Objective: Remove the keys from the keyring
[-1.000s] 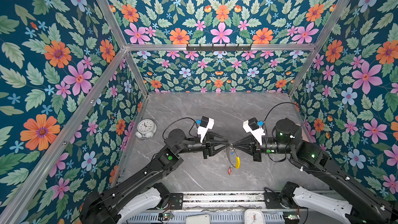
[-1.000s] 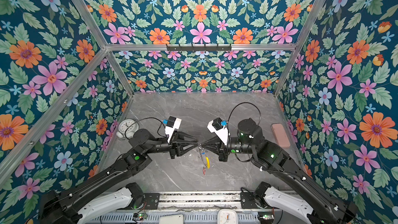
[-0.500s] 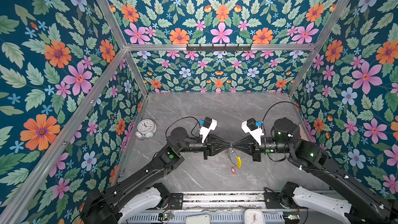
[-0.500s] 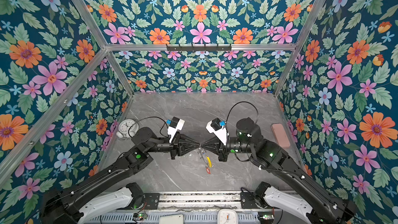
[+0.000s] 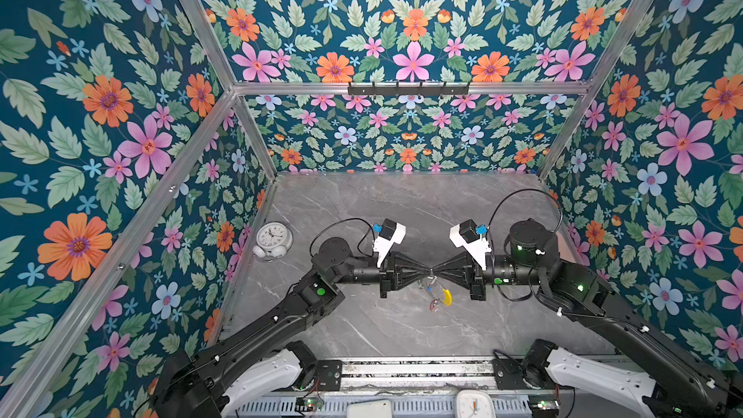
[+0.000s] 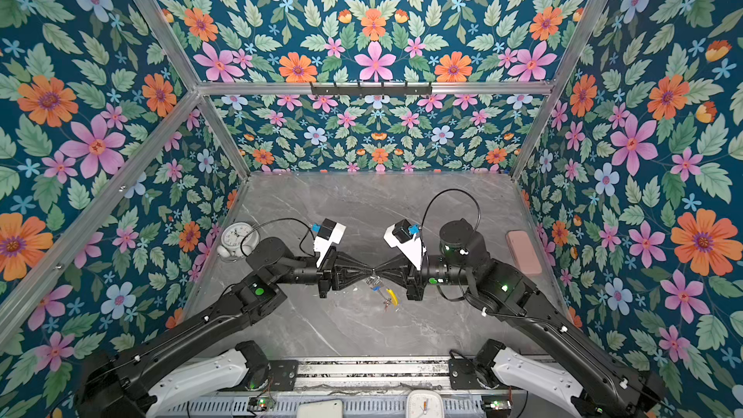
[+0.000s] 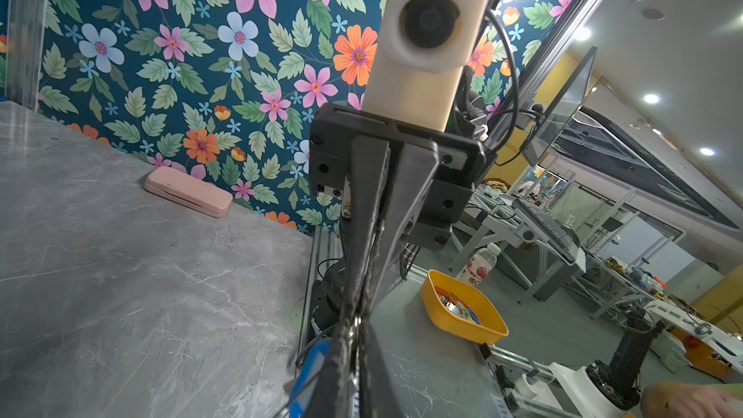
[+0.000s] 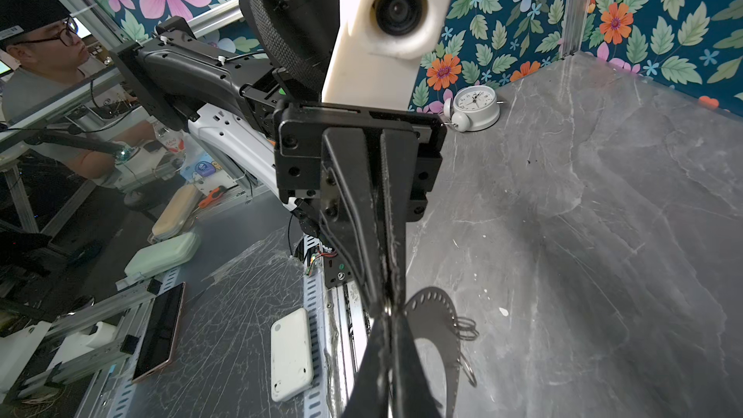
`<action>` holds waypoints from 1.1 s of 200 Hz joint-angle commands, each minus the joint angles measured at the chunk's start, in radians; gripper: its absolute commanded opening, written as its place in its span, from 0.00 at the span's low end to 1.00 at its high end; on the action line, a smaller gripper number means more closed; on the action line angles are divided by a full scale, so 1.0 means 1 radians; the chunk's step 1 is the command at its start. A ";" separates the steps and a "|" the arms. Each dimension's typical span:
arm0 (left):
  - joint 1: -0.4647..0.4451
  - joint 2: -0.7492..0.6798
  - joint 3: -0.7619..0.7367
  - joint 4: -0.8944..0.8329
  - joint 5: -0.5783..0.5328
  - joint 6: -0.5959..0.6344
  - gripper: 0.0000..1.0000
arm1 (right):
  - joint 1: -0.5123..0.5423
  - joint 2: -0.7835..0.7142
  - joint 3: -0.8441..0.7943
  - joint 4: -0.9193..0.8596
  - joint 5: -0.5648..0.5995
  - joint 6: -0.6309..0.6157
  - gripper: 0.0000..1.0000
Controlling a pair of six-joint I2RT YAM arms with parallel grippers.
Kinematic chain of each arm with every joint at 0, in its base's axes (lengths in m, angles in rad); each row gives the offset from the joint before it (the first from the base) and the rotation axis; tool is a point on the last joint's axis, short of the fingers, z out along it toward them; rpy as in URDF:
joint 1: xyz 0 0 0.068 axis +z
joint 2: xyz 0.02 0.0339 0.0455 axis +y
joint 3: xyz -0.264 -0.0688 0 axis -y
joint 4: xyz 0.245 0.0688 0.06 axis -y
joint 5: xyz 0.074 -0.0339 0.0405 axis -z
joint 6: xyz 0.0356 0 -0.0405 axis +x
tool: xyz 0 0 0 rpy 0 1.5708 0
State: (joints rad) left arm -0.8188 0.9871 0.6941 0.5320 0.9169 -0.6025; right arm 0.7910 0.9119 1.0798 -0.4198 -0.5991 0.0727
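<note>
Top views: left hand (image 5: 427, 273) and right hand (image 5: 437, 273) pinch 1 keyring (image 5: 446, 296), at least 3 keys (image 5: 432, 306) dangling.

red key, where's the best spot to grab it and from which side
Pinch the red key by its flat tag, probably coming in low from the near side. It seems to hang lowest under the keyring, clear of the blue key. The left gripper and right gripper meet tip to tip just above, leaving that way in open.
</note>
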 commanded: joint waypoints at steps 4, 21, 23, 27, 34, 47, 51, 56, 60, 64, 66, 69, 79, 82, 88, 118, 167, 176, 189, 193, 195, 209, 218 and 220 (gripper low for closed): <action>0.001 0.005 -0.003 0.067 0.020 -0.014 0.06 | 0.001 0.004 0.004 0.048 0.001 0.005 0.00; 0.001 0.006 -0.006 0.078 0.015 -0.017 0.03 | 0.000 0.005 0.005 0.055 -0.001 0.009 0.00; 0.002 0.006 -0.006 0.079 0.015 -0.016 0.02 | 0.001 0.006 0.003 0.057 -0.001 0.010 0.00; 0.001 0.005 -0.008 0.080 0.012 -0.016 0.01 | 0.001 0.005 0.002 0.060 0.001 0.013 0.00; 0.001 0.001 -0.011 0.088 0.005 -0.016 0.01 | 0.001 0.004 0.000 0.068 0.005 0.020 0.00; 0.001 -0.008 -0.017 0.101 -0.014 -0.013 0.00 | 0.001 -0.003 -0.006 0.097 0.013 0.043 0.00; 0.001 -0.013 -0.018 0.104 -0.023 -0.011 0.00 | 0.001 -0.009 -0.010 0.107 0.018 0.050 0.03; 0.000 -0.018 -0.022 0.107 -0.037 -0.007 0.00 | 0.001 -0.015 -0.015 0.121 0.026 0.060 0.10; 0.001 -0.023 -0.024 0.108 -0.046 -0.004 0.00 | 0.001 -0.017 -0.019 0.133 0.033 0.067 0.16; 0.001 -0.028 -0.025 0.111 -0.054 0.000 0.00 | 0.001 -0.025 -0.023 0.145 0.039 0.074 0.20; 0.000 -0.030 -0.025 0.112 -0.058 0.000 0.00 | 0.001 -0.028 -0.025 0.152 0.041 0.079 0.23; 0.001 -0.034 -0.025 0.112 -0.063 0.003 0.00 | 0.001 -0.032 -0.029 0.163 0.049 0.085 0.25; 0.001 -0.043 -0.026 0.109 -0.087 0.014 0.00 | 0.000 -0.052 -0.045 0.198 0.073 0.104 0.31; 0.001 -0.046 -0.026 0.108 -0.093 0.017 0.00 | 0.001 -0.057 -0.050 0.208 0.083 0.110 0.33; 0.001 -0.050 -0.026 0.105 -0.105 0.025 0.00 | 0.001 -0.068 -0.060 0.225 0.107 0.119 0.34; 0.001 -0.072 -0.018 0.070 -0.185 0.073 0.00 | 0.000 -0.110 -0.119 0.305 0.167 0.155 0.42; -0.001 -0.100 0.005 0.012 -0.279 0.118 0.00 | 0.002 -0.127 -0.185 0.321 0.185 0.150 0.47; -0.001 -0.104 0.008 0.000 -0.294 0.120 0.00 | 0.002 -0.127 -0.202 0.332 0.178 0.152 0.48; -0.001 -0.107 0.010 -0.006 -0.306 0.121 0.00 | 0.003 -0.127 -0.225 0.352 0.178 0.157 0.48; 0.000 -0.107 0.011 -0.008 -0.310 0.120 0.00 | 0.004 -0.127 -0.229 0.356 0.181 0.159 0.48; -0.001 -0.107 0.011 -0.010 -0.312 0.120 0.00 | 0.004 -0.127 -0.231 0.359 0.182 0.159 0.48; -0.002 -0.108 0.017 -0.021 -0.321 0.118 0.00 | 0.007 -0.123 -0.240 0.363 0.207 0.158 0.49; -0.002 -0.107 0.017 -0.021 -0.325 0.116 0.00 | 0.009 -0.117 -0.242 0.358 0.220 0.155 0.49; -0.001 -0.108 0.018 -0.022 -0.326 0.117 0.00 | 0.010 -0.116 -0.241 0.356 0.224 0.152 0.49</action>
State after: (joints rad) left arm -0.8200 0.8841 0.6998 0.5045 0.6231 -0.4957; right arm 0.7956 0.7883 0.8417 -0.1108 -0.4122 0.2180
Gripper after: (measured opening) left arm 0.050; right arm 0.486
